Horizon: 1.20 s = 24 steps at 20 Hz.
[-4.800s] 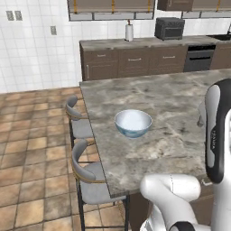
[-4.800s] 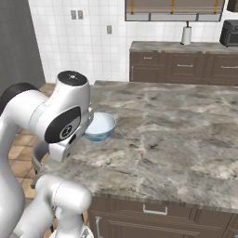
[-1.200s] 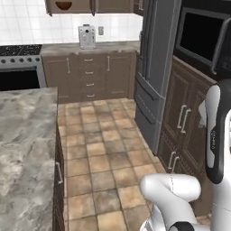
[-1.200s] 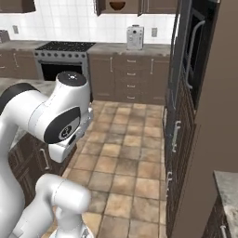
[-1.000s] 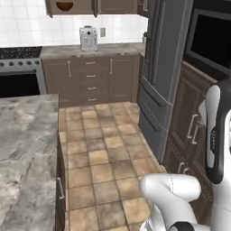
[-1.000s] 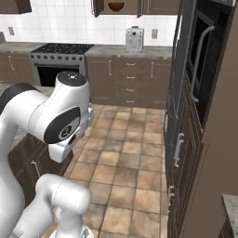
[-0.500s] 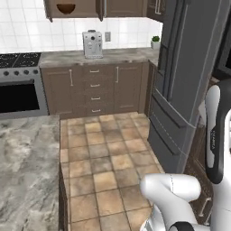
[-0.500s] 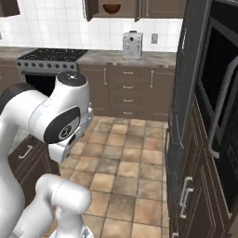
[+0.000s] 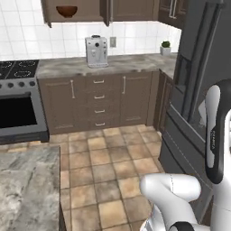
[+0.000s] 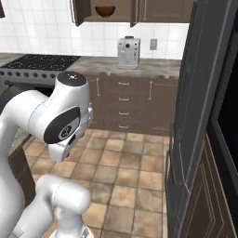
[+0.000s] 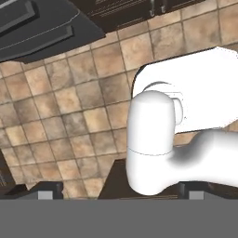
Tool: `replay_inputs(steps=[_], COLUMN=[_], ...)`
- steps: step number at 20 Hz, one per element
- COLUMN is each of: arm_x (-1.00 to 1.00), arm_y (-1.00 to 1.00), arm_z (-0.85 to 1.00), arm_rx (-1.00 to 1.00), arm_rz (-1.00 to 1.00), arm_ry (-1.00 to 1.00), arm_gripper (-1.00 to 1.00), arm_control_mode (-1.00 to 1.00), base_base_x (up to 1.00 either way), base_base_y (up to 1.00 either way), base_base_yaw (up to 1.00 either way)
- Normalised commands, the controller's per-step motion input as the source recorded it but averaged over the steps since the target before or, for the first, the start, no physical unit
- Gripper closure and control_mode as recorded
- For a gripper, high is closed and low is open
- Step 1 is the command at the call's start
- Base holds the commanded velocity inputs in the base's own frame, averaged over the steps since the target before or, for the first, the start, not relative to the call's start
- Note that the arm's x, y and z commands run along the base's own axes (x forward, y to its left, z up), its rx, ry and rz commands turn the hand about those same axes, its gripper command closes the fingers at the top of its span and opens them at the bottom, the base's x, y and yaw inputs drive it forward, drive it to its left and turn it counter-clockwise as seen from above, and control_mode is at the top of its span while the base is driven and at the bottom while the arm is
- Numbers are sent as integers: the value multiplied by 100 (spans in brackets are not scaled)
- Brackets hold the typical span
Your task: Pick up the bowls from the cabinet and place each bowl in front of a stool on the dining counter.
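Cabinet [image 9: 76, 11] hangs open high on the far wall, with the dark reddish-brown bowl [image 9: 66, 11] resting inside it, above and left of the coffee machine [image 9: 96, 51] on the far tabletop [image 9: 135, 63]. From the right base view the same bowl [image 10: 105, 10] sits in the open cabinet [image 10: 107, 11] above the machine [image 10: 128, 52]. Compared with half a second ago the whole picture has shifted, so the base has driven on: the stove [image 9: 18, 101] and far wall now look closer, and the dining counter [image 9: 27, 185] fills the near left corner. The pincer [image 11: 121, 195] points down at the tiled floor [image 11: 69, 121], its 2 tips spread wide with nothing between them.
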Motion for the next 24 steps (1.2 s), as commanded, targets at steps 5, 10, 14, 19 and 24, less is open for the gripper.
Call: replay_inputs(steps=[5,10,14,19,24], arm_x=[0,0,0,0,0], arm_y=[0,0,0,0,0], arm_z=[0,0,0,0,0], arm_rx=[0,0,0,0,0], arm_rz=[0,0,0,0,0], arm_ry=[0,0,0,0,0], arm_gripper=[-100,-100,-100,-100,-100], arm_control_mode=[100,100,100,100,100], base_base_x=[100,100,100,100,100], base_base_y=[14,14,14,16,19], base_base_yaw=[0,0,0,0,0])
